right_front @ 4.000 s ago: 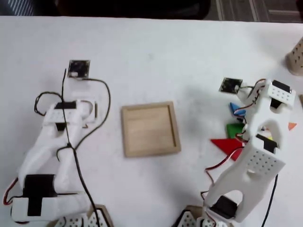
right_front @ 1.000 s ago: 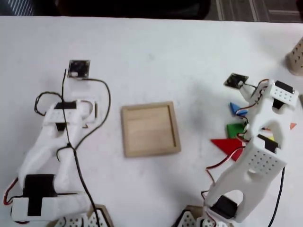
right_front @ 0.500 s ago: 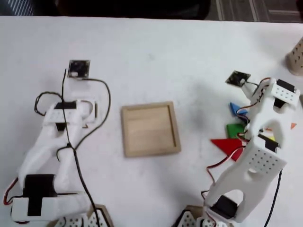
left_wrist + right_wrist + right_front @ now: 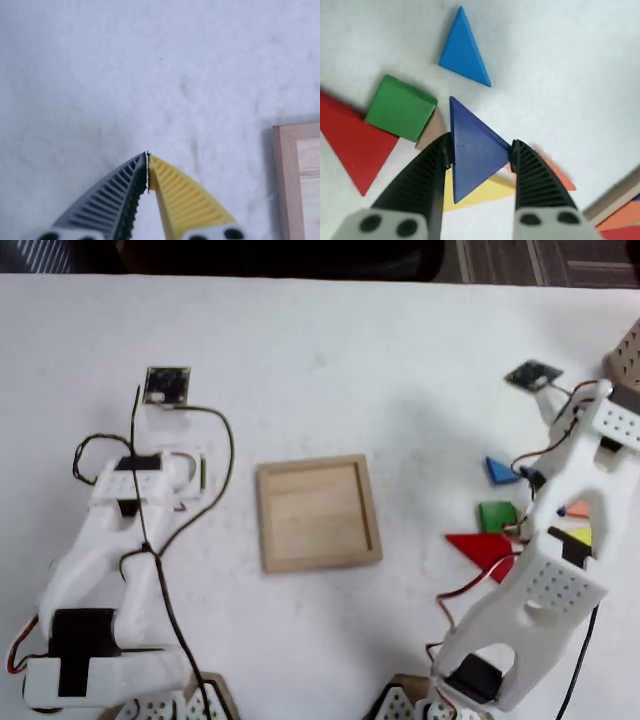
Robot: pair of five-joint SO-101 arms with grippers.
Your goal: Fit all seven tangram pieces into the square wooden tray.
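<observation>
The square wooden tray [image 4: 318, 466] lies empty mid-table; its rim [image 4: 283, 175] also shows beside my left gripper [image 4: 147, 161], which is shut on nothing over bare white table. The left arm [image 4: 135, 490] rests left of the tray. My right gripper [image 4: 481, 147] is shut on a dark blue triangle [image 4: 470, 140], held above the piece pile. Under it lie a light blue triangle [image 4: 464, 50], green square [image 4: 400, 107], red triangle [image 4: 350, 137], yellow piece [image 4: 482, 192] and orange piece [image 4: 557, 175]. From above, the blue triangle [image 4: 498, 470], green square [image 4: 497, 515] and red triangle [image 4: 485, 548] sit beside the right arm [image 4: 555, 580].
A tan piece [image 4: 432, 132] peeks out beside the green square. A wooden edge with coloured bits [image 4: 615, 207] shows past the pile. A perforated tan object [image 4: 625, 360] stands at the table's far right edge. Cables trail around the left arm.
The right arm's wrist has swung back toward the far right edge, uncovering the light blue triangle and the orange and yellow pieces. The left arm has not moved.
</observation>
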